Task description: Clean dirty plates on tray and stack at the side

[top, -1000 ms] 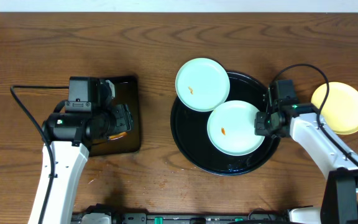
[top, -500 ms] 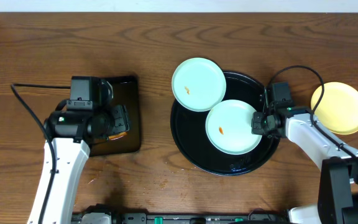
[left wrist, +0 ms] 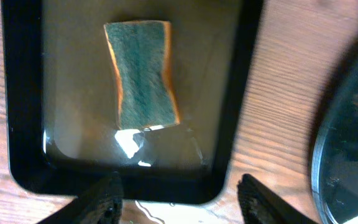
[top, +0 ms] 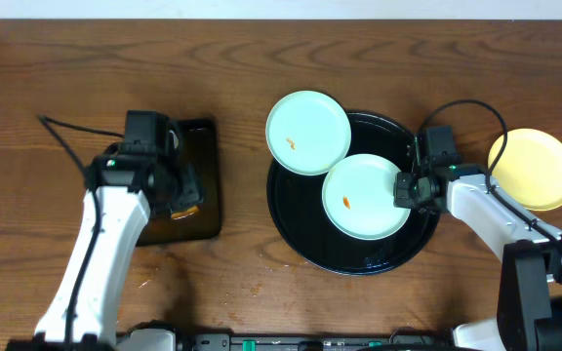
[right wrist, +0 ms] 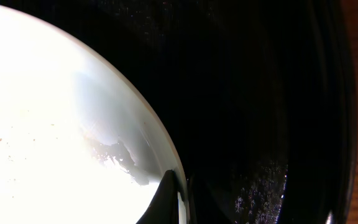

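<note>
The large round black tray [top: 403, 255] holds a mint-blue plate [top: 364, 198] with an orange smear. A second mint-blue plate [top: 308, 132] overlaps the tray's upper left rim. The pale yellow plate [top: 532, 169] lies on the table to the right. My right gripper [top: 404, 189] is shut on the right rim of the plate in the tray; the right wrist view shows one finger over that rim [right wrist: 178, 199] and the plate [right wrist: 55, 143] glaring white. My left gripper [left wrist: 178, 193] is open and empty above the near edge of the small rectangular tray [left wrist: 241, 93].
The small rectangular black tray [top: 203, 180] at left holds a brown-edged green sponge [left wrist: 140, 73] lying in a little water. Bare wooden table surrounds both trays.
The left arm has come down a little over the sponge tray. The right gripper and its plate have barely shifted; the upper plate slid slightly left.
</note>
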